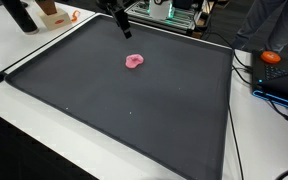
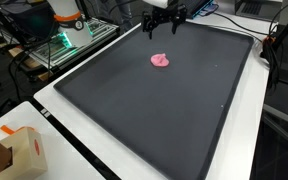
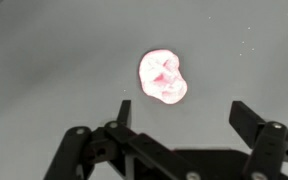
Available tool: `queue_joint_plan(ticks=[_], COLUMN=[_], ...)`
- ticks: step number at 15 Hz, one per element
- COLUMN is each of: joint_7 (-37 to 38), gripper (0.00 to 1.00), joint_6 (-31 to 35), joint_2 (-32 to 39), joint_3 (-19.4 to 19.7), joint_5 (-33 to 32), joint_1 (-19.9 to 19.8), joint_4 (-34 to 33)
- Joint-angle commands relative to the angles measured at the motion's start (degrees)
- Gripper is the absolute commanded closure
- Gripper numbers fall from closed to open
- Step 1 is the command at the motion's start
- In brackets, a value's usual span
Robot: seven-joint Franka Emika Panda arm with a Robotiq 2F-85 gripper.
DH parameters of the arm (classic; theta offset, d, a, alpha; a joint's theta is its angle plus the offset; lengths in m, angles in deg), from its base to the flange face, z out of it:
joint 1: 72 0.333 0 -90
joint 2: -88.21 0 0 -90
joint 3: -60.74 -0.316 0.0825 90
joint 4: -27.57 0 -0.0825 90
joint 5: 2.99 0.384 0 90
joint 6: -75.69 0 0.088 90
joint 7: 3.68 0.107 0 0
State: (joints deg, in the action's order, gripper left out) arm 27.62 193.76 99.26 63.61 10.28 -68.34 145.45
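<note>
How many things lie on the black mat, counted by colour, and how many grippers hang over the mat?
Pink lump on the black mat: 1
Open gripper over the mat, holding nothing: 1
Total: 2

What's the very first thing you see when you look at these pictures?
A small pink lump jumps out first, lying all alone toward the back of a big dark mat. In the wrist view the robot's black fingers stand wide open close to the lump, not touching it.
</note>
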Motion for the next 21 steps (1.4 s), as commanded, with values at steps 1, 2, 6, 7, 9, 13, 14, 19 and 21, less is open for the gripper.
queue_joint_plan(ticks=[1, 2, 6, 7, 9, 13, 14, 19, 21], joint_7=[1.2, 1.2, 0.4, 0.4, 0.4, -9.7, -11.9, -23.2, -26.7], gripper=[0.00, 0.00, 0.00, 0.00, 0.00, 0.00, 0.00, 0.00, 0.00], joint_6=[2.9, 3.7, 1.9, 2.0, 2.1, 1.2, 2.5, 6.1, 7.1], joint_2=[-4.1, -4.8, -3.2, -3.3, -3.3, -0.2, 0.3, 3.1, 4.1], joint_3=[-1.2, -1.7, -2.3, -2.3, -2.3, -3.7, -4.1, -6.1, -6.5], joint_5=[-8.1, -9.7, -8.3, -8.4, -8.5, -9.0, -9.7, -12.7, -15.4], joint_1=[1.7, 1.9, 1.2, 1.2, 1.2, 1.5, 1.7, 2.4, 2.7], joint_4=[3.6, 4.0, 1.5, 1.6, 1.8, 1.8, 2.3, 3.3, 3.5])
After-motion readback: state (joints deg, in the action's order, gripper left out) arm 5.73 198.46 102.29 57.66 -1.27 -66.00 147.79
